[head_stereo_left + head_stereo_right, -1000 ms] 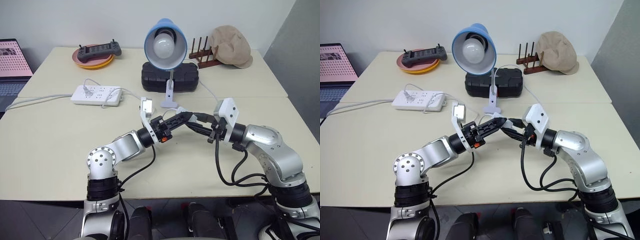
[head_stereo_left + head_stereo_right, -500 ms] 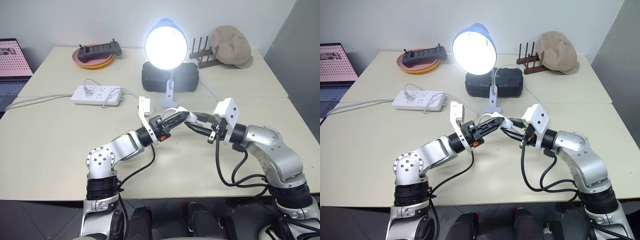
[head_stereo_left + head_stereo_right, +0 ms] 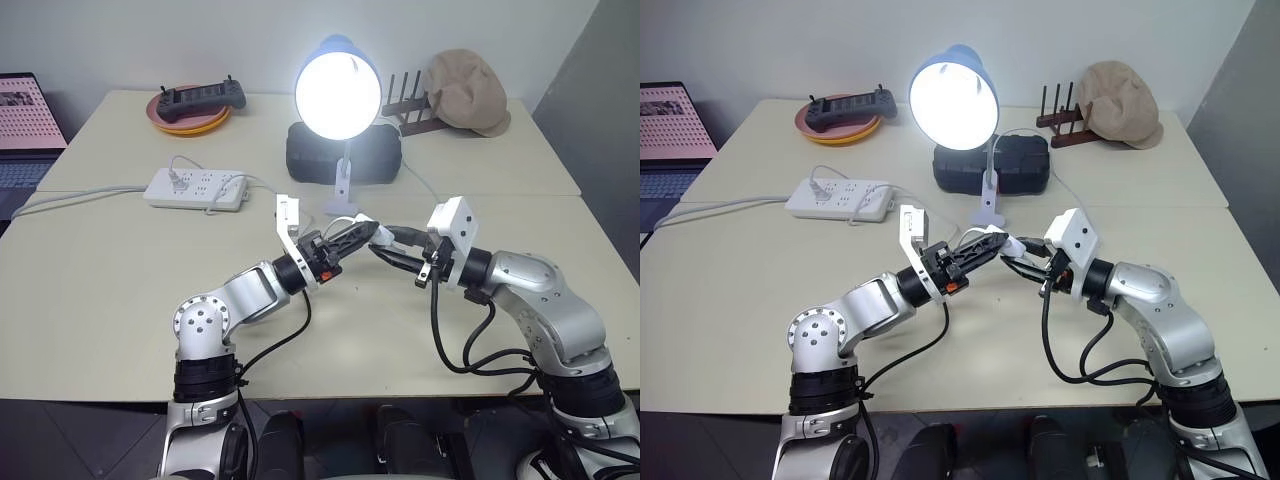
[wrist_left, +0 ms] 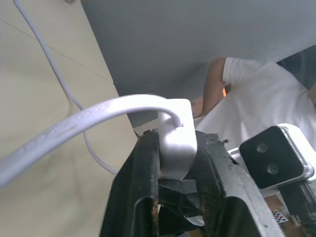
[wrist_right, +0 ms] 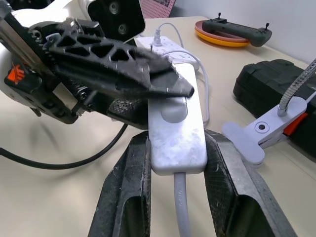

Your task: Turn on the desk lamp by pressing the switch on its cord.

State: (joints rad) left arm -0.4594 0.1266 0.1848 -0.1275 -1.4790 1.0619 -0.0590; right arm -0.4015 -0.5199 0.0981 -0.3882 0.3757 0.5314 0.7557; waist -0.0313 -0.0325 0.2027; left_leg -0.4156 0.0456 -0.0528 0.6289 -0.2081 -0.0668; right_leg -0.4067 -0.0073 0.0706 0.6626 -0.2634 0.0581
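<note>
You are in an office or lab room: plain desks (image 3: 90, 300) pushed together, a laptop (image 3: 25, 125), a power strip (image 3: 195, 188), bare white wall (image 3: 150, 40).

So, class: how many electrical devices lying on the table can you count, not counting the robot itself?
4: the lit desk lamp at centre back, the power strip left of it, the game controller on the plates, the laptop at far left.

table (image 3: 90, 290) | power strip (image 3: 195, 188) | desk lamp (image 3: 338, 100) | black case (image 3: 385, 160)
</note>
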